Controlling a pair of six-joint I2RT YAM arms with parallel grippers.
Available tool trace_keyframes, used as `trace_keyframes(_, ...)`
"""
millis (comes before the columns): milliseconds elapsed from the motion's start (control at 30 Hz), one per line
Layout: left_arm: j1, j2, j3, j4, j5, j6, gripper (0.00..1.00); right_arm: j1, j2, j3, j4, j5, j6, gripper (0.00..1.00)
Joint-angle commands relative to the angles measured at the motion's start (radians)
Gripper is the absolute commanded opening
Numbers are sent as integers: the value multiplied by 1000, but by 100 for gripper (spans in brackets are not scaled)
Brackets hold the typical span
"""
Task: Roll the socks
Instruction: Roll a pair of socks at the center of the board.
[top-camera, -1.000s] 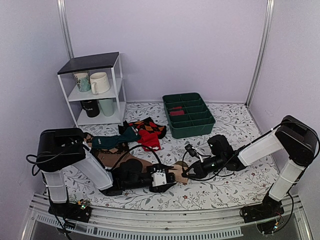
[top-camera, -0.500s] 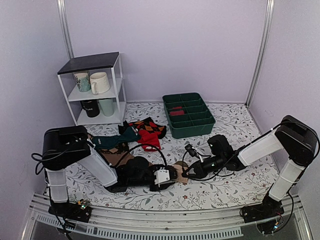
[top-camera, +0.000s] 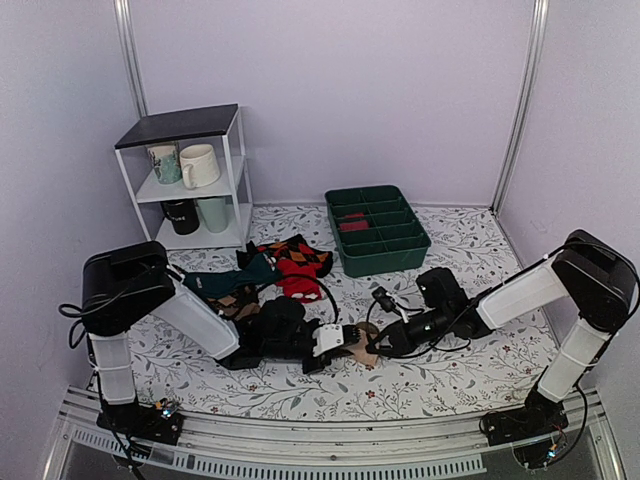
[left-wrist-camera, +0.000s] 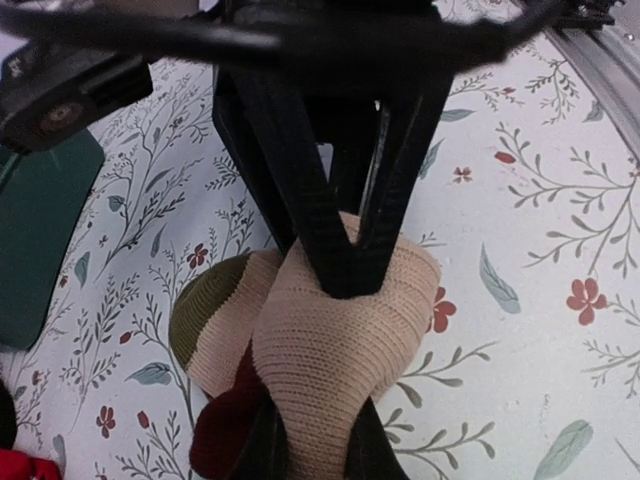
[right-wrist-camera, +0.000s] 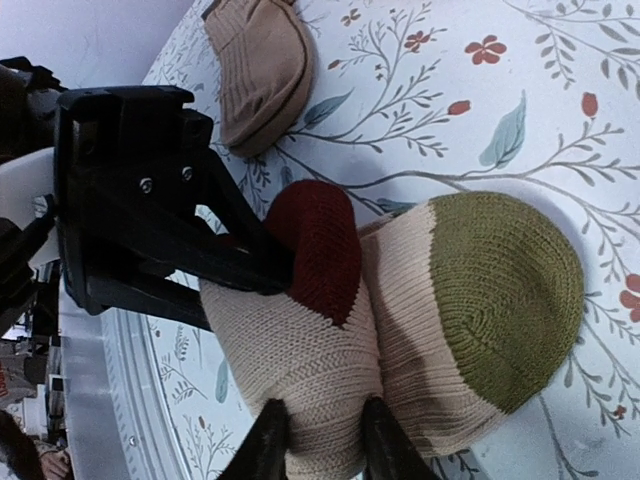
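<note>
The socks (top-camera: 364, 350) lie as a rolled beige bundle with a maroon heel (right-wrist-camera: 320, 250) and an olive toe (right-wrist-camera: 500, 290) on the floral table, between my two grippers. My left gripper (left-wrist-camera: 315, 455) comes in from the left and is shut on a beige fold of the socks (left-wrist-camera: 330, 350). From the right, my right gripper (right-wrist-camera: 325, 440) pinches the beige roll between its two fingers. The right gripper's black fingers (left-wrist-camera: 340, 240) press into the top of the bundle in the left wrist view. Both grippers meet at the bundle (top-camera: 352, 342).
A plain brown sock (right-wrist-camera: 258, 65) lies just beyond the bundle. Red-and-black argyle socks (top-camera: 297, 262) and a teal sock (top-camera: 225, 283) are heaped behind the left arm. A green divided tray (top-camera: 377, 230) stands at the back, and a white shelf (top-camera: 190, 180) with mugs at the back left.
The left arm has pushed its gripper rightward to the bundle and its jaws have closed on the beige fold. The right gripper stays at the bundle, its jaws slightly wider.
</note>
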Motion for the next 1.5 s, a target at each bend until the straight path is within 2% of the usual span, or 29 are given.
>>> trace_keyframes(0,5,27,69,-396,108,-99,0,8,-53,7,-166,139,-62,32)
trace_keyframes(133,17,52,132,-590,131,-180,0,8,-187,-10,-128,245,-175,52)
trace_keyframes(200,24,60,145,-644,147,-207,0,8,-262,-56,-78,293,-233,58)
trace_keyframes(367,48,65,158,-709,167,-254,0,24,-391,-175,54,335,-366,60)
trace_keyframes(600,62,97,179,-752,189,-259,0,203,-477,-356,282,474,-500,66)
trace_keyframes(867,63,107,179,-752,195,-260,0,246,-363,-294,286,549,-589,66)
trace_keyframes(1033,63,111,180,-753,198,-257,0,279,-276,-241,291,534,-643,67)
trace_keyframes(1467,65,119,186,-761,206,-250,0,283,-106,-179,275,647,-598,67)
